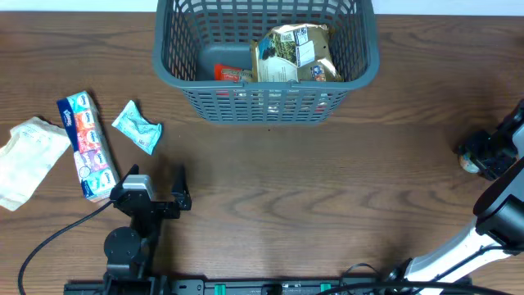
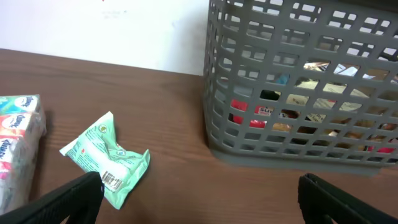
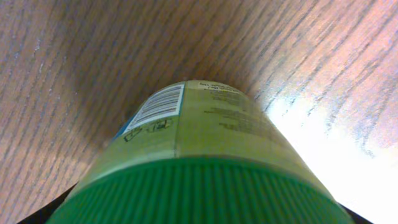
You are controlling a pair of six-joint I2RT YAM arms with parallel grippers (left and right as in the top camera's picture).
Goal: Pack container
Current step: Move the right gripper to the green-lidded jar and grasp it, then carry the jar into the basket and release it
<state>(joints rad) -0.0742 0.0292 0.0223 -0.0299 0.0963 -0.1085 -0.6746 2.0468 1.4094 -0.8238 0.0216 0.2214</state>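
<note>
left gripper (image 2: 199,182) gapes empty; whether the right gripper (image 1: 485,152) truly holds the bottle (image 3: 199,143) is unclear.

The table (image 1: 327,188) is brown wood with a clear streaked grain, smooth enough to throw back a bright patch of light at the right. At the far side, the container (image 1: 270,102) is matt grey-blue plastic moulded into a lattice. Inside it sit a crinkled, shiny foil pouch (image 1: 295,53) and a glossy red packet (image 1: 229,72). On the left lie a wrinkled green-and-white film packet (image 1: 137,126), a tissue pack (image 1: 86,146) in glossy clear wrap, and a soft, crumpled white wad (image 1: 29,160), cloth or paper. On the right, a bottle (image 3: 205,130) has a smooth, faintly shiny label and a ribbed green plastic cap (image 3: 199,193).
</note>
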